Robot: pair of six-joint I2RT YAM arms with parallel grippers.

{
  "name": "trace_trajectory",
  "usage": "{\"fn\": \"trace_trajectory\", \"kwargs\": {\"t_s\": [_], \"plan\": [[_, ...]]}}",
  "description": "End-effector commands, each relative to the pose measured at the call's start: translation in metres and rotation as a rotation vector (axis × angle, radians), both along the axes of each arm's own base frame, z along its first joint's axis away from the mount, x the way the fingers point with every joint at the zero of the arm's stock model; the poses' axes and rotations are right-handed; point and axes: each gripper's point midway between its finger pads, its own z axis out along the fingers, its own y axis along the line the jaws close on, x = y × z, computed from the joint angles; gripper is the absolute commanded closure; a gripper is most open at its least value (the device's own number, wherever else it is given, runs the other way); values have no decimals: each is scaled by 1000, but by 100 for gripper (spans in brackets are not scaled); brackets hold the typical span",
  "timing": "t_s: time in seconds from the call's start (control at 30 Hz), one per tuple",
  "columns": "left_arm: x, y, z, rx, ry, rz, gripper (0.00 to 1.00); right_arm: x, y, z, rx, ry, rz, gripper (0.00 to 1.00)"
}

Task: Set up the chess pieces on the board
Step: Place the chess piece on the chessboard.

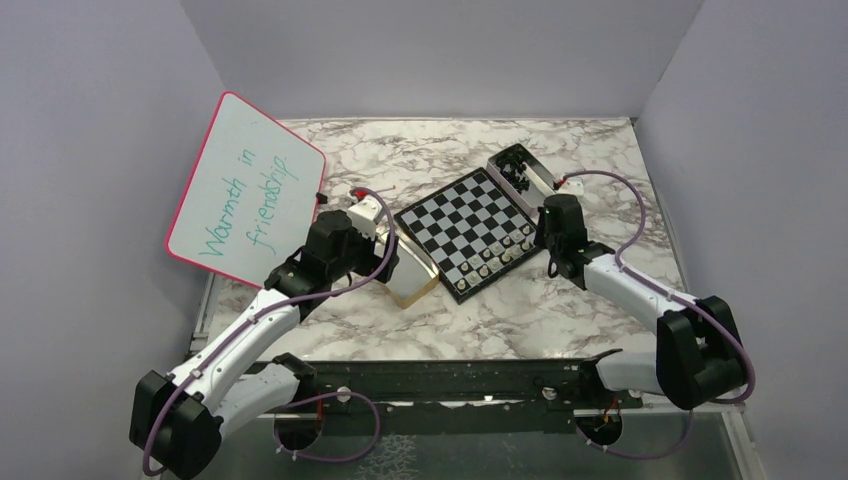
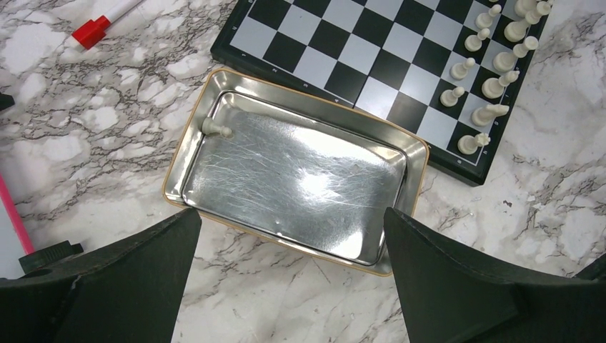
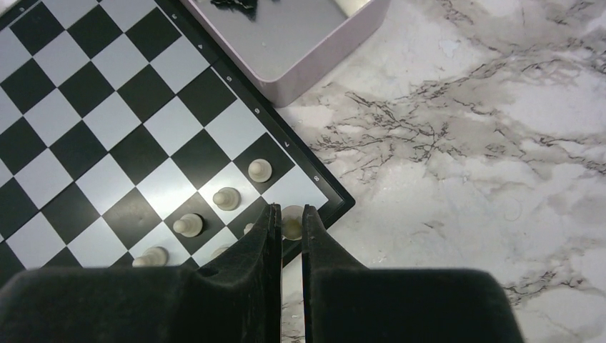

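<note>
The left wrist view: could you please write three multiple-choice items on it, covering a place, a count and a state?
1. Where in the tin does the pale piece lie? A) in a corner B) in the middle C) on the rim
2. How many pieces are in the tin? A) none B) one C) three
3. The left gripper is: A) shut B) open C) shut on the tin
Key: 1 A, it lies on its side by a corner wall; 2 B, only one shows there; 3 B, its jaws stand wide apart.
</note>
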Motion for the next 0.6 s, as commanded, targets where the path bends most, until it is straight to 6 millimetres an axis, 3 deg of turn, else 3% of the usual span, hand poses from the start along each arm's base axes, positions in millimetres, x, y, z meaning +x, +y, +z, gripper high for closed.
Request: {"fn": "trace_trajectory", "kwargs": {"t_s": [0.0,0.57], "plan": [[6,6,10,0,-48,35,1,10,-1,-4,55,-50,-47,97],[8,12,13,12,-69,64,1,14,1,-31,124,-35,-77,96]]}}
